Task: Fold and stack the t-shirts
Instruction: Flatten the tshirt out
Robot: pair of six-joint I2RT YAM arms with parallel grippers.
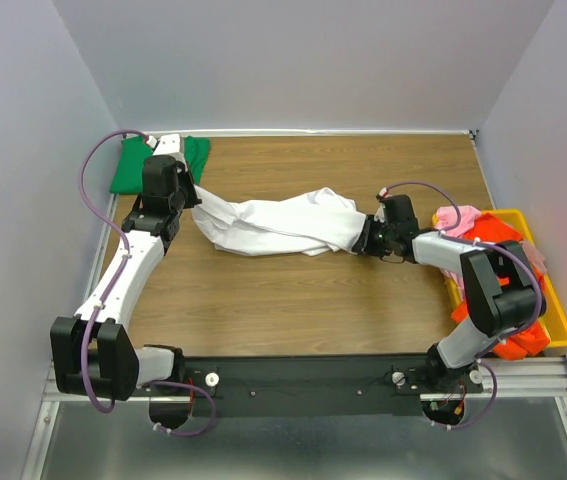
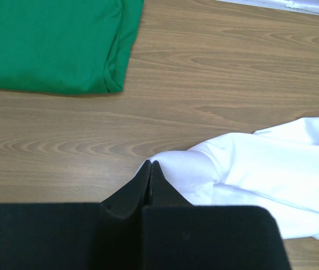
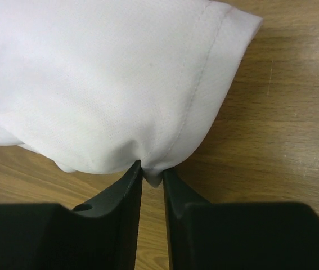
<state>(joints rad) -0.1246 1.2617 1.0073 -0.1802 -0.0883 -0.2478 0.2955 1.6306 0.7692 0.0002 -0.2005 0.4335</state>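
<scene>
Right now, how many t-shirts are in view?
4. The green t-shirt lies folded at the far left; the white t-shirt stretches between the left gripper and right gripper; the pink t-shirt and orange-red t-shirt are heaped in the yellow bin. More may be hidden there.

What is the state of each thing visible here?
white t-shirt: unfolded, bunched, stretched between both grippers
green t-shirt: folded, lying at far left corner
pink t-shirt, orange-red t-shirt: heaped in yellow bin
left gripper: fingers shut on white t-shirt
right gripper: fingers pinching white t-shirt
</scene>
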